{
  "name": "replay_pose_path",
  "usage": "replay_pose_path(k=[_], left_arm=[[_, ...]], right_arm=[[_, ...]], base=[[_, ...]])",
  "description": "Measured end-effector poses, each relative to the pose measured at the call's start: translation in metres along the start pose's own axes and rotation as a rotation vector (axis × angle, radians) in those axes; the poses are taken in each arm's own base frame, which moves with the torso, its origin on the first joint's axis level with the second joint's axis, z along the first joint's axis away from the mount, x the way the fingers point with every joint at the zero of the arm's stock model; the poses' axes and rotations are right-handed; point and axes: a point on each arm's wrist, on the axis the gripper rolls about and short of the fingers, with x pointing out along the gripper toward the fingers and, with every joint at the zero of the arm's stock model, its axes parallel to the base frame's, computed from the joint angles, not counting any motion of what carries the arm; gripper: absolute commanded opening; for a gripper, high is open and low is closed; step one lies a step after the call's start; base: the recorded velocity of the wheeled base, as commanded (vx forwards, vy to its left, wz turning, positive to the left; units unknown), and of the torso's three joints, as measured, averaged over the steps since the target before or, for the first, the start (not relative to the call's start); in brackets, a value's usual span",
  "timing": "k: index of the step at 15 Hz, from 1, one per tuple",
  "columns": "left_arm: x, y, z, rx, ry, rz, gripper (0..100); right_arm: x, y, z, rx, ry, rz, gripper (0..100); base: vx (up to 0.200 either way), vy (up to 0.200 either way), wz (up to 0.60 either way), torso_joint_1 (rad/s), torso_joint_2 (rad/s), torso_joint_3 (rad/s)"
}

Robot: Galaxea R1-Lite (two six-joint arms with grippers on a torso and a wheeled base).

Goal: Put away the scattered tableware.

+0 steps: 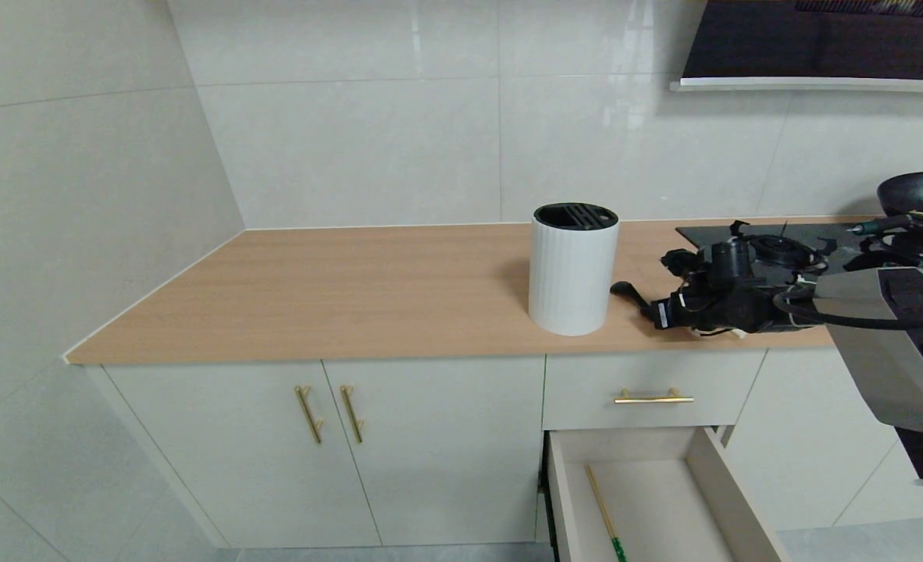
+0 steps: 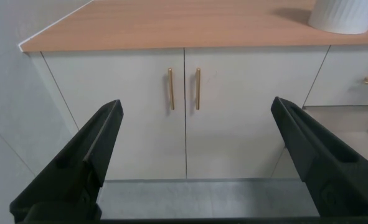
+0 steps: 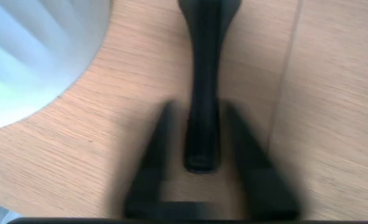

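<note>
1. Bench (image 1: pixel 352 289) of pale wood runs along a tiled wall, with a white ribbed holder (image 1: pixel 573 273) standing upright near its front edge. The holder's top is black and slotted.
2. Black utensil (image 1: pixel 625 289) lies flat on the bench just beside the holder, on the side toward the hob (image 1: pixel 711 232). The holder stands very close to its far end. A dark wok (image 1: pixel 921 193) sits on the hob farther along.
3. Below the bench are two cabinet doors (image 1: pixel 313 453) with gold handles and one closed drawer (image 1: pixel 653 375).
4. Under that, an open drawer (image 1: pixel 711 484) holds a thin chopstick (image 1: pixel 604 511) with a green tip, lying lengthwise near one side wall.
5. Right pincer (image 1: pixel 647 306) is low over the bench at the utensil's handle. In the right wrist view its fingers (image 3: pixel 152 168) are parted, one on each side of the handle's end. A thin strip of wood shows on either side, though the view is blurred.
6. Left pincer (image 2: pixel 196 106) is spread wide and holds nothing. It faces the cabinet doors from above bench height.
</note>
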Motion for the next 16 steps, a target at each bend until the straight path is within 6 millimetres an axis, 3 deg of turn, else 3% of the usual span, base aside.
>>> replay_pose_path(k=[7,16], left_arm=[[0.0,0.0,0.0,0.0,0.0,0.0,100],[0.0,0.0,0.0,0.0,0.0,0.0,100]], right_arm=[[0.002,0.002,-0.001,0.001,0.005,-0.01,0],[-0.024,-0.014,0.023,0.087,-0.051,-0.083,0]], base=[[0.0,0.0,0.0,0.0,0.0,0.0],[0.0,0.0,0.0,0.0,0.0,0.0]])
